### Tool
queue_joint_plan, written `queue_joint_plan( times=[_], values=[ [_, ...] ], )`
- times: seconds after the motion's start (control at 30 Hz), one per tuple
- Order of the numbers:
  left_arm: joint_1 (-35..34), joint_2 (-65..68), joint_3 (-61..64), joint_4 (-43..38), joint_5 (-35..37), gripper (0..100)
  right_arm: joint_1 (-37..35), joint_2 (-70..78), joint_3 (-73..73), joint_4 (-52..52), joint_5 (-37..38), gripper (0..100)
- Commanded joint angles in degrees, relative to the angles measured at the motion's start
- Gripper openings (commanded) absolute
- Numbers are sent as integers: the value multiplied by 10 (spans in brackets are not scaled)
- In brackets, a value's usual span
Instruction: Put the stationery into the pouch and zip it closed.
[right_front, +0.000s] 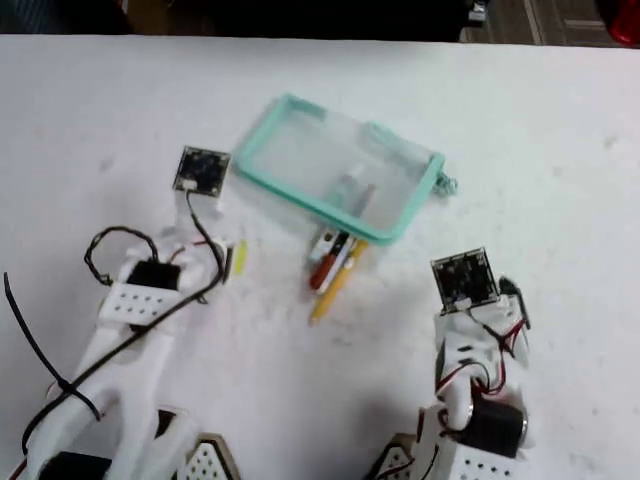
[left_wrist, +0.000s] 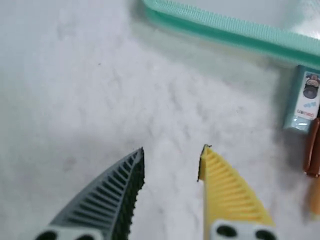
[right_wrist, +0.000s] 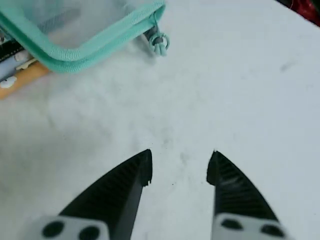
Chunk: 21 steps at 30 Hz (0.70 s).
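A clear pouch with a mint-green zip edge (right_front: 335, 170) lies flat at the table's middle. Pens and an eraser (right_front: 335, 262) stick out from under its near edge, an orange pen (right_front: 337, 285) reaching farthest toward me. The left gripper (left_wrist: 172, 162) hangs open over bare table, with the pouch's green edge (left_wrist: 235, 32), a boxed eraser (left_wrist: 304, 102) and a brown pen (left_wrist: 312, 150) ahead of it. The right gripper (right_wrist: 179, 167) is open above bare table too, short of the pouch's corner (right_wrist: 105, 35) and its zip pull (right_wrist: 159, 41).
The white table (right_front: 540, 120) has free room on all sides of the pouch. Both arms stand at the near edge, the left arm's cables (right_front: 120, 245) looping beside it. The table's dark far edge runs along the top of the high view.
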Motion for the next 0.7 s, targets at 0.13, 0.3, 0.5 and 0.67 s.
queue_joint_plan(
  times=[0.13, 0.3, 0.5, 0.67],
  values=[
    [-4, 0, -31, 2, -12, 203, -9, 82, -135, 17, 19, 187],
    [-5, 0, -31, 3, -13, 203, -27, 360, -311, 10, 20, 187],
    [-5, 0, -30, 3, -13, 203, -28, 704, -591, 73, 19, 184],
    [-1, 0, -9, -31, -13, 203, -48, 927, -731, 72, 19, 184]
  ],
)
